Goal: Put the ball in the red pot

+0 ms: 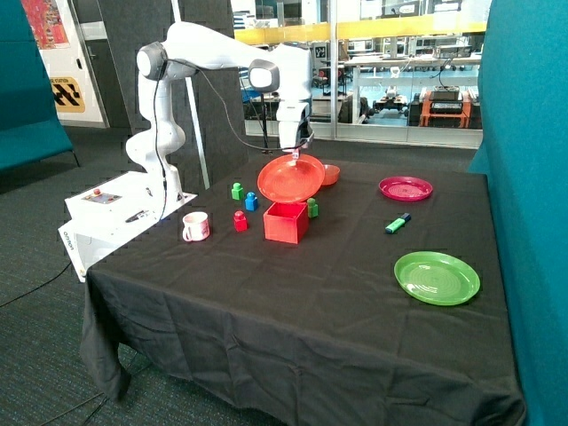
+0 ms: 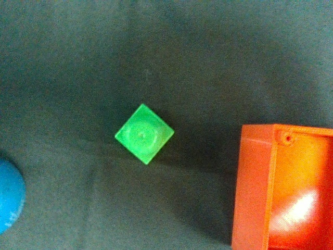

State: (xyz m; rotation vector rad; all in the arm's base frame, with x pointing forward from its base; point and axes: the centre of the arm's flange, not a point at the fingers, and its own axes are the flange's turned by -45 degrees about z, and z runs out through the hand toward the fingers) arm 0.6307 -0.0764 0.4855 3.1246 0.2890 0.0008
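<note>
The pincer (image 1: 295, 158) hangs at the top rim of a tilted flat red plate (image 1: 291, 177), closed on it. The small blue round ball (image 2: 8, 195) lies on the black-clothed surface (image 1: 293, 284), outside the red cube-shaped open-topped pot (image 2: 283, 187), with a green pegged block (image 2: 144, 134) between them.

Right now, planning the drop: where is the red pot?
Outside view: the red pot stands mid-table in front of the tilted red plate, a green block close beside it; the claw grips that plate's rim.
</note>
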